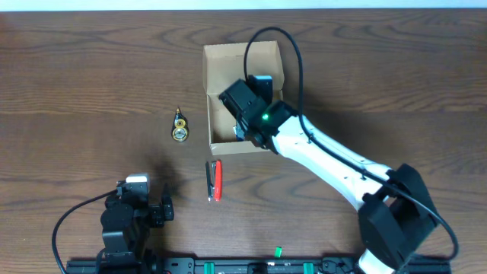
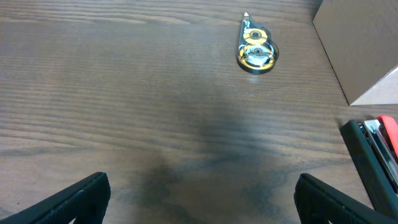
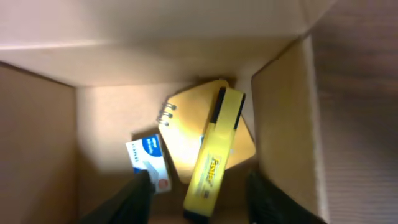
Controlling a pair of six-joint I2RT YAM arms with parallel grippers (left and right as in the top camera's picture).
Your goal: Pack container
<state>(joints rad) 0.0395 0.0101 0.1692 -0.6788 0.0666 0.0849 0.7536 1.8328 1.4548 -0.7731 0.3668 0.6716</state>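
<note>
Both grippers stand spread: left gripper [image 2: 202, 190] above the counter [image 1: 91, 76], right gripper [image 3: 202, 194] inside the box [image 1: 228, 61], yellow highlighter [image 3: 214, 149] loose between its fingers.

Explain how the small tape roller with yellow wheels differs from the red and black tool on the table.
The tape roller is short and rounded; the red and black tool is long and narrow. The tape roller lies left of the cardboard box; the tool lies in front of it, toward the arms' bases. Both rest on the wooden table, outside the box.
</note>
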